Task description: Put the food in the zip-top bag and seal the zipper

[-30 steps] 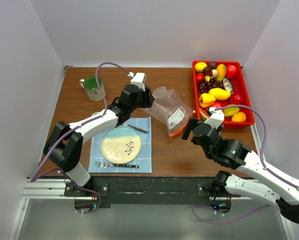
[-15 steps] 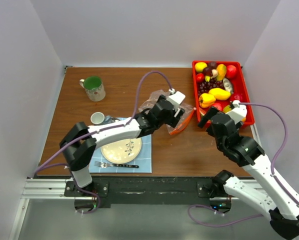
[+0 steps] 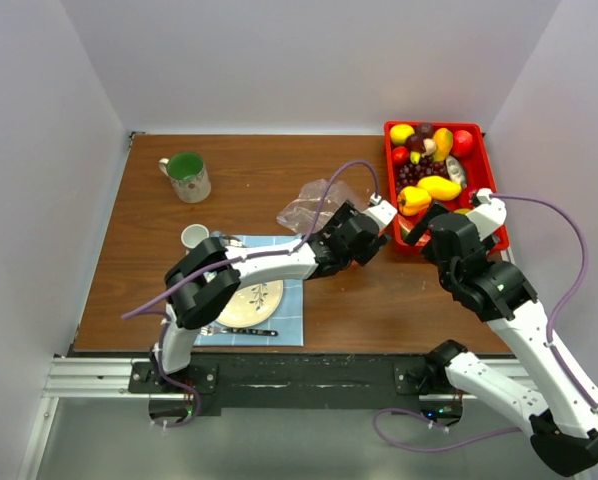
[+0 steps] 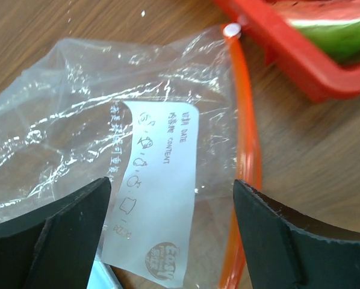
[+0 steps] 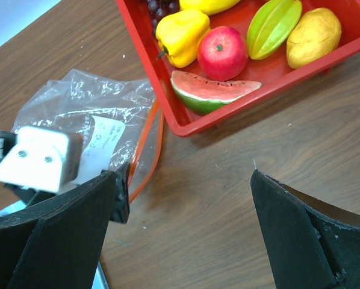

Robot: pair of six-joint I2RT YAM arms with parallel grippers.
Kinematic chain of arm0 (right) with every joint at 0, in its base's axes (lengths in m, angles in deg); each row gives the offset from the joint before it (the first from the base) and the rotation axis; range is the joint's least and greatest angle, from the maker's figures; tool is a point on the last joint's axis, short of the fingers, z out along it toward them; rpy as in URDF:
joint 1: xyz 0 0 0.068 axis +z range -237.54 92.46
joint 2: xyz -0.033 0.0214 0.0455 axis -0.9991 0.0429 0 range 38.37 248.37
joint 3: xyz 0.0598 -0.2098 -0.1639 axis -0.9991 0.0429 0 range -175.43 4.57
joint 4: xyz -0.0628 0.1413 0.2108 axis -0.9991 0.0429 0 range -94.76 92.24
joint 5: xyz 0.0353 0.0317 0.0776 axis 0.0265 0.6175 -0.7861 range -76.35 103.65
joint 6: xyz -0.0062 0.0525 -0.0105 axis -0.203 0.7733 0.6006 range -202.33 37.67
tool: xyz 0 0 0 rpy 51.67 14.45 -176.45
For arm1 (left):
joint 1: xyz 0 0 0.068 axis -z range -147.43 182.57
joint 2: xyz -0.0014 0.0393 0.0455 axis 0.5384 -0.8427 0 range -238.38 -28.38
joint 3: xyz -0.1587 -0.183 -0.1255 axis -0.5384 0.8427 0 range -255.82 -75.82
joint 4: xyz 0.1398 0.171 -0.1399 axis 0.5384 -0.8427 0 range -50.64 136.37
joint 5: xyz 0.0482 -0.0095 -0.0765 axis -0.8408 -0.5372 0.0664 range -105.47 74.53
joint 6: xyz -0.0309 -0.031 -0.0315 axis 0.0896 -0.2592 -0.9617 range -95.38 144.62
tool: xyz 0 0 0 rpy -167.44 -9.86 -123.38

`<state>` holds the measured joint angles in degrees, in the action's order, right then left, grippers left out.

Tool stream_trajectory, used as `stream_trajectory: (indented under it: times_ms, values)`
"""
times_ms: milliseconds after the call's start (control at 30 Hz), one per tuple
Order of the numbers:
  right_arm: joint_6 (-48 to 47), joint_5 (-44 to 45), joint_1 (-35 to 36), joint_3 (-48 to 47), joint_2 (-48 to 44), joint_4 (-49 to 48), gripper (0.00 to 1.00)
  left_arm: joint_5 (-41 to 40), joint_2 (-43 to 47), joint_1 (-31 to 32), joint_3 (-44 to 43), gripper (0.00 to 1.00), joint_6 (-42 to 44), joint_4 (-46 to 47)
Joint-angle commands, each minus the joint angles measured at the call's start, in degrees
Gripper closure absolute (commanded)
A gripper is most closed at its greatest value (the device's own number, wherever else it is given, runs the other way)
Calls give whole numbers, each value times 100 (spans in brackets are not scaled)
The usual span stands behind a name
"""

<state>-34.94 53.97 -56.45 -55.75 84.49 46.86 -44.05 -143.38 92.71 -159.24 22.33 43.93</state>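
The clear zip-top bag [image 3: 309, 205] lies flat on the table just left of the red tray [image 3: 391, 170]. Its orange-red zipper [image 4: 249, 150] curves along the edge nearest the tray, and it also shows in the right wrist view [image 5: 145, 150]. My left gripper [image 3: 371, 228] is open and empty, and hovers over the bag's white label [image 4: 162, 180]. My right gripper [image 3: 431, 222] is open and empty above bare table at the tray's front-left corner. The food sits in the tray: a yellow pepper [image 5: 181, 35], a red apple [image 5: 222, 52], a watermelon slice [image 5: 213, 90] and purple grapes [image 3: 419, 172].
A green mug [image 3: 187, 175] stands at the back left. A small white cup [image 3: 194, 236], a plate [image 3: 249, 300] and a fork [image 3: 229, 330] sit on a blue cloth [image 3: 289, 325] at the front left. The left wrist's white camera housing [image 5: 38, 159] is over the bag.
My left arm has swung right, across the bag, until its gripper is over the bag's mouth by the tray. My right gripper has moved back and right to the tray's front corner.
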Motion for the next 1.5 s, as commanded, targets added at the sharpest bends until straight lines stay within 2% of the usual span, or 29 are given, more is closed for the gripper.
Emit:
stream_trajectory:
  times_ms: [0, 33, 100, 133, 200, 233, 333, 367, 400, 500, 533, 633, 733, 1000, 1100, 1267, 1367, 1467]
  values:
    - [41, -260, -15, -42, 28, -151, 1, -675, -128, 7, -122, 17, 0, 129]
    - [33, -304, -15, -16, 28, -178, 1, -780, -119, 7, -70, 26, -9, 156]
    - [33, -375, -15, 72, 28, -257, 1, -877, -110, 7, -34, 39, -9, 243]
    - [33, -436, -7, 107, 19, -292, 1, -938, -93, -2, -26, 55, -9, 366]
    - [24, -507, -15, 212, -7, -362, 1, -974, 3, -20, 27, 68, -9, 437]
    - [15, -559, -15, 239, -7, -397, 1, -905, 47, -55, 88, 79, -35, 507]
    - [-37, -621, -15, 336, 27, -486, 1, -624, 293, -160, 220, 95, -202, 612]
    - [-55, -647, -15, 362, 45, -494, 1, -518, 398, -187, 247, 97, -254, 630]
    - [-64, -648, -15, 380, 80, -503, 1, -387, 443, -213, 264, 97, -298, 630]
    - [23, -595, -15, 363, 98, -364, 1, 62, 479, -170, 291, 56, -71, 744]
    - [41, -551, -15, 328, -24, -293, 1, 89, 435, -126, 230, 39, -27, 736]
    - [112, -271, -15, 65, -367, 6, 1, 142, 242, -108, 98, 22, 35, 709]
    - [156, 81, -15, -436, -789, 480, 1, 212, 136, -90, 54, 16, 53, 832]
    - [288, 3, -15, -1008, -1492, 850, 1, -323, -453, 94, -385, 9, 492, 762]
    - [288, -41, -15, -1061, -1475, 929, 1, -841, -646, 199, -473, 9, 667, 771]
    - [305, -208, -15, -842, -1493, 798, 1, -2142, -1024, 349, -579, 12, 1202, 1043]
    - [323, -313, -15, -719, -1458, 710, 1, -2608, -1156, 349, -667, 18, 1484, 1324]
    - [288, -410, -15, -552, -1396, 561, 1, -2723, -1086, 341, -737, 45, 1521, 1465]
